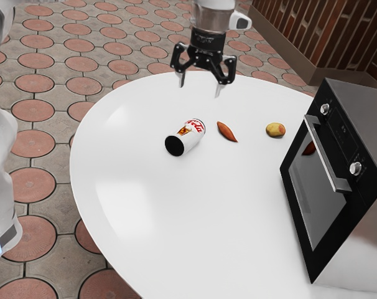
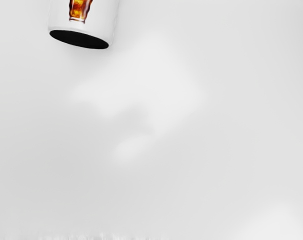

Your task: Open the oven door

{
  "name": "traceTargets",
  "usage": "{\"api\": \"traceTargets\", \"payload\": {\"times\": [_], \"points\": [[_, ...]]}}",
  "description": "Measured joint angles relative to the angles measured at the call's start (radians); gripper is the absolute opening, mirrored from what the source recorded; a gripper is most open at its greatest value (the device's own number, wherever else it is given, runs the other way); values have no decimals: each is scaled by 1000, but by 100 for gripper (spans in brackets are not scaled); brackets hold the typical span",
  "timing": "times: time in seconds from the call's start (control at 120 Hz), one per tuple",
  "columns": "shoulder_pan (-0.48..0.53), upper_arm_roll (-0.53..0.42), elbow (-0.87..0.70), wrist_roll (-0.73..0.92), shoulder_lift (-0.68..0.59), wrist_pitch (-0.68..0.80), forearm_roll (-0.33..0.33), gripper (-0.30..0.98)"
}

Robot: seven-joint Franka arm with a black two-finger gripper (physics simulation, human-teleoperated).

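Black-fronted oven point(image 1: 375, 118) nearest, at the exterior view's right, standing on a white round-edged table point(image 1: 176, 218); its door point(image 1: 319, 199) is shut, dark glass flush with the frame, pale bar handle point(image 1: 326, 152) along the upper edge, two knobs point(image 1: 356, 168) and a small panel above. White arm point(image 1: 0, 149) at the exterior view's left. Mid-table: a white cola cup point(image 1: 193, 132) on its side, dark end toward the exterior view's left; the wrist view catches that end too, with part of the printed drink glass. Just beside the cup, a reddish-brown sweet potato point(image 1: 226, 131), tapered; farther toward the oven, a yellow fruit point(image 1: 275, 130) with a reddish patch. Beyond, gripper point(image 1: 200, 86) raised near the table's far edge, fingers spread, nothing between them, well apart from handle and cup. Past the table, round pink floor tiles point(image 1: 37, 60) and a brick wall point(image 1: 363, 28).
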Motion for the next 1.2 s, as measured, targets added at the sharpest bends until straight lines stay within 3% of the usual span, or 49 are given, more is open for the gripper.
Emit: {"api": "traceTargets", "payload": {"times": [0.175,0.283,0.442,0.625,0.958,1.2], "points": [[-39,-9,-65,-297,-22,-2,-13,69],[-56,-61,-80,-449,-61,-21,-22,69],[-66,-226,334,-627,188,-11,-3,69],[-145,-274,330,-782,256,134,38,69],[-87,-301,226,-869,235,316,222,69],[-127,-304,225,-858,279,429,265,69]]}}
